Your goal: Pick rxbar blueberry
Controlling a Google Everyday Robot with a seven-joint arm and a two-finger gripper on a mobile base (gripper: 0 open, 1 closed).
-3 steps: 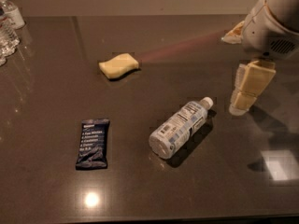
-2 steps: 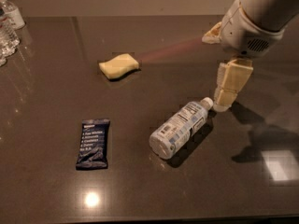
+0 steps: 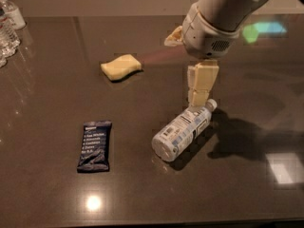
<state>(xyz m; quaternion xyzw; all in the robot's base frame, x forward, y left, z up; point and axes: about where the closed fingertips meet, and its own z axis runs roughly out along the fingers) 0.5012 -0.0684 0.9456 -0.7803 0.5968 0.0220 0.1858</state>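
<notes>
The rxbar blueberry (image 3: 95, 145) is a flat dark navy wrapper with white text, lying on the dark table (image 3: 142, 198) at the front left. My gripper (image 3: 201, 87) hangs from the white arm at the upper right, its cream fingers pointing down above the cap end of a water bottle. It is well to the right of the bar and holds nothing that I can see.
A clear labelled water bottle (image 3: 183, 130) lies on its side right of the bar. A pale yellow sponge (image 3: 121, 66) lies further back. Several bottles (image 3: 7, 25) stand at the far left edge.
My arm and gripper have moved left across the table, from right of the bottle to above its cap end. The bar, bottle and sponge have not moved.
</notes>
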